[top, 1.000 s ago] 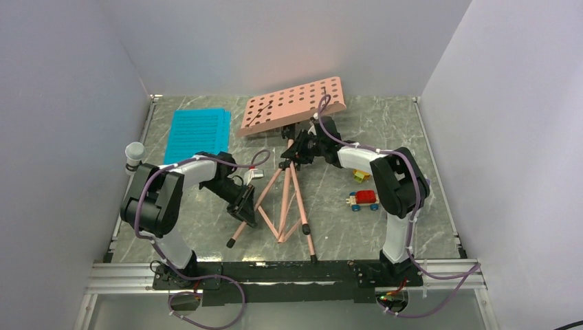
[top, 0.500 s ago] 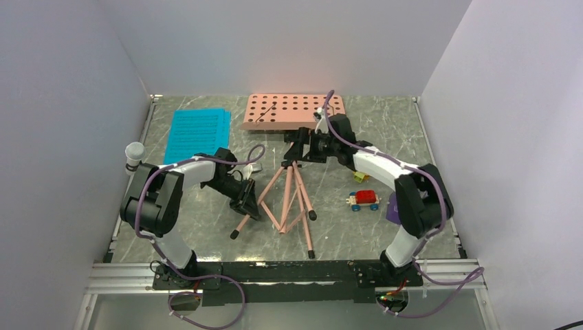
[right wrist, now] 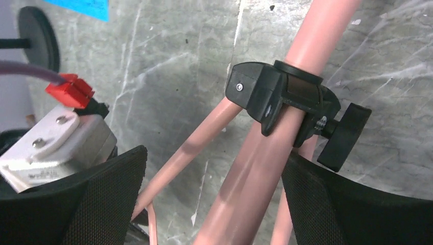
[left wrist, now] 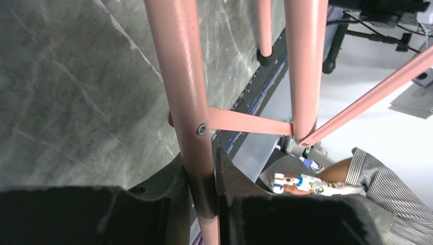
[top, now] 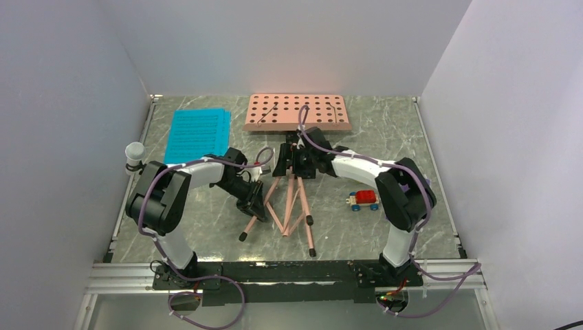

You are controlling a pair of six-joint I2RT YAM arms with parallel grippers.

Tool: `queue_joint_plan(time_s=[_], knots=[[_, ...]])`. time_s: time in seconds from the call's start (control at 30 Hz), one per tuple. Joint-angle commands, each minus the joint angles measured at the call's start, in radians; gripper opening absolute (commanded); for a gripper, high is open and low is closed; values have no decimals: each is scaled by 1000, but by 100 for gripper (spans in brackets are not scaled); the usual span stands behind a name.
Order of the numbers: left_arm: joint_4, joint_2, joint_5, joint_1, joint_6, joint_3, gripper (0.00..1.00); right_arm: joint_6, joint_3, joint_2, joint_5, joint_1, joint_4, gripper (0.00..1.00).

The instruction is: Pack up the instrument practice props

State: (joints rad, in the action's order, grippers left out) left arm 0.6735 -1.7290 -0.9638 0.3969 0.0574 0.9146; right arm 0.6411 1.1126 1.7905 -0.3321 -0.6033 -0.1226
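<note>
Left wrist: left gripper (left wrist: pixel 201 176) nearly closed, clamping music stand (left wrist: pixel 178 76) leg. Right wrist: right gripper (right wrist: pixel 219 199) spread wide, straddling stand pole, black clamp collar (right wrist: pixel 275 97) just ahead. Sheet-music pages (top: pixel 198 132): print unreadable.

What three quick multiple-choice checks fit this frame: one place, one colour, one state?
1. Where do the blue pages lie?
A. far left of the table
B. near right corner
C. dead centre

2. What colour is the toy car?
A. green
B. red
C. white

3. How is the left claw?
A. open, touching nothing
B. shut on the pages
C. shut on a stand leg

Answers:
1 A, the pages sit flat at the far left.
2 B, its body shows red.
3 C, its jaws pinch one pink leg.
</note>
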Motion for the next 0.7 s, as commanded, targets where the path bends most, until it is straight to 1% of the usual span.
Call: queue_joint_plan(time_s=[0.0,0.1,0.17,0.27,0.4,0.47,0.6,0.67], knots=[[-217,55,-24,39,-21,30,14,80,84,44,210,-52,-139,100],[-305,90,-4,39,56,3,17,108,70,61,232,-75,-143,100],[-347,101,8,44,96,-2,17,110,58,73,261,-89,-140,98],[-349,97,12,64,99,23,15,120,56,84,285,-100,-168,95],[-305,92,36,67,67,40,13,40,111,27,256,-72,-209,96],[-311,108,62,68,64,24,13,-8,140,-13,246,-42,-239,99],[-337,117,77,67,73,-2,13,-85,174,-38,226,10,-287,100],[-333,110,82,67,67,4,13,-98,170,-39,220,26,-298,100]])
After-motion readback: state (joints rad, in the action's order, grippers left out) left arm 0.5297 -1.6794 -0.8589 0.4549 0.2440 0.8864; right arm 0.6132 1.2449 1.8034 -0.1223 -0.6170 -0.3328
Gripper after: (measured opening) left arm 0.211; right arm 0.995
